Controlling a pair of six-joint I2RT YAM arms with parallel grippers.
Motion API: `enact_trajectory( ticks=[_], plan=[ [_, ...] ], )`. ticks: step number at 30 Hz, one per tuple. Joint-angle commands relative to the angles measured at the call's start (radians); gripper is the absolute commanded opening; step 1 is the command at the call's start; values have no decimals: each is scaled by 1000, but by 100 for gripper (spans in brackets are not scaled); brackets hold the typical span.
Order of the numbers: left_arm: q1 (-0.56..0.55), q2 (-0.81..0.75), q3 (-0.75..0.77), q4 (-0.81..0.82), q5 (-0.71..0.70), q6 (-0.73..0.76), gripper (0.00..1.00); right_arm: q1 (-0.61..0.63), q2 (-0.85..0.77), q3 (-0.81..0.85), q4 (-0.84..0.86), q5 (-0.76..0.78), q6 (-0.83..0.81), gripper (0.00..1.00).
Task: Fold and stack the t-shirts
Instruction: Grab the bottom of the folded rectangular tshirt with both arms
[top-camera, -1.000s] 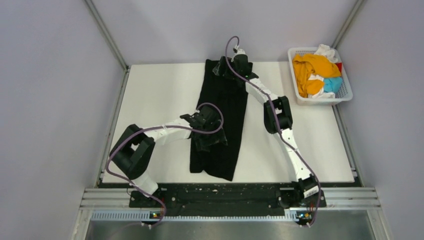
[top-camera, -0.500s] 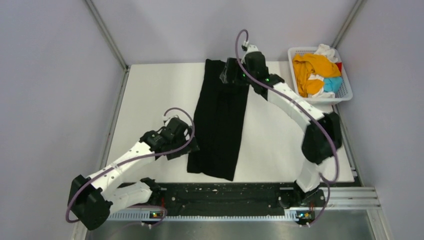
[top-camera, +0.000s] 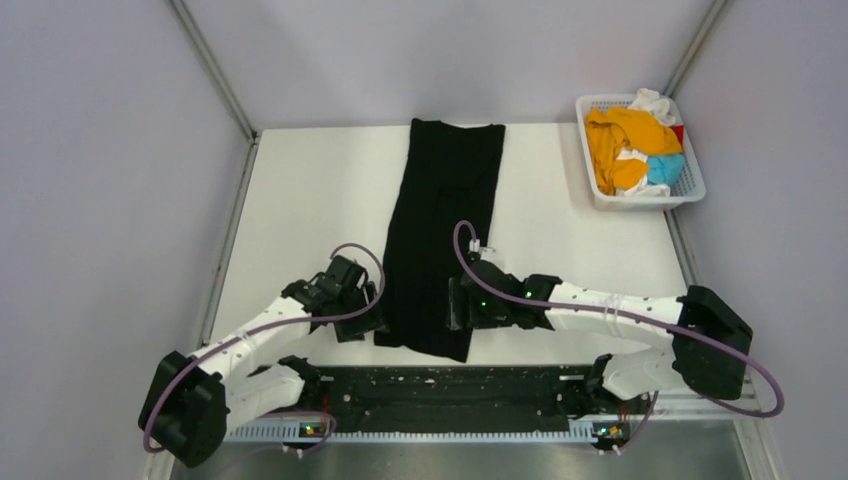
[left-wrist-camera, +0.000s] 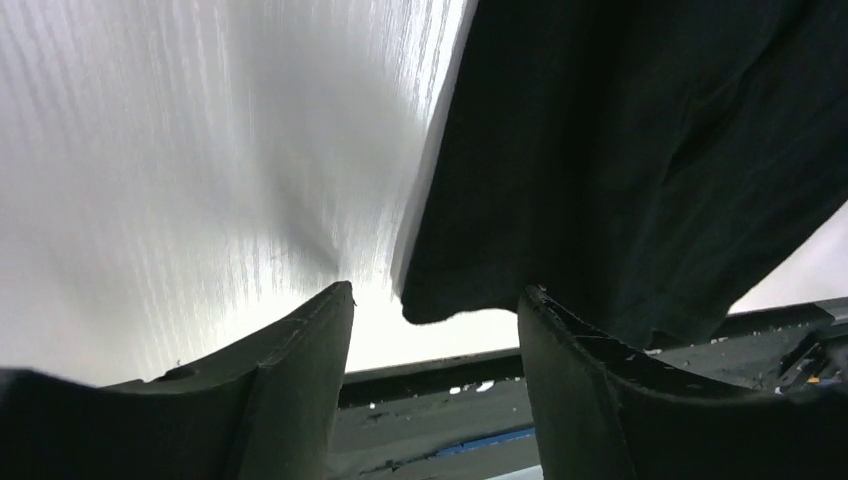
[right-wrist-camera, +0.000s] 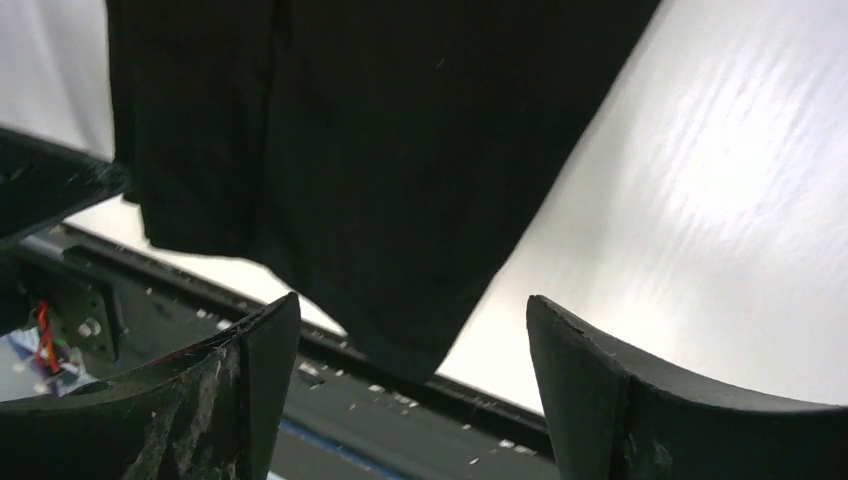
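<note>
The large black t-shirt lies folded into a long narrow strip that runs from the table's far edge to its near edge. My left gripper is open and empty at the strip's near left corner; that corner lies between its fingertips in the left wrist view. My right gripper is open and empty over the strip's near right end; the cloth's tip shows between its fingers. The orange t-shirt, light blue t-shirt, white t-shirt and a bit of the red t-shirt lie bunched in the basket.
The white lattice basket stands at the far right corner of the white table. The black base rail runs along the near edge, just below the shirt's end. Grey walls close in the left, the right and the back.
My right arm swung from the strip's far end back to its near right end. My left arm pulled off the cloth and drew back to the near left corner. The shirt's far end now lies flat.
</note>
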Motion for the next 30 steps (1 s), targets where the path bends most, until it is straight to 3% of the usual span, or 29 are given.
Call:
enact_trajectory(
  ticks=[1, 4, 10, 16, 20, 23, 24, 25, 30],
  plan=[
    [6, 54, -14, 115, 21, 23, 64, 105, 21, 15, 39, 86, 171, 80],
    [6, 87, -9, 132, 5, 27, 57, 153, 73, 25, 32, 103, 218, 73],
    [5, 95, -54, 163, 18, 27, 49, 223, 128, 34, -5, 115, 263, 69],
    [3, 111, -85, 210, 56, 18, 46, 229, 134, 8, -9, 90, 266, 65],
    [-6, 127, -80, 217, 50, 18, 36, 230, 131, -18, 22, 81, 260, 60],
    [-10, 145, -71, 212, 41, 25, 20, 230, 143, -27, 34, 64, 258, 52],
    [-12, 147, -67, 200, 28, 27, 6, 230, 145, -33, 40, 51, 259, 49],
    [-11, 142, -60, 176, 2, 26, 0, 230, 146, -41, 48, 38, 262, 46],
    [-33, 24, -28, 7, -151, -5, 0, 232, 99, -124, 54, -45, 272, 9]
  ],
)
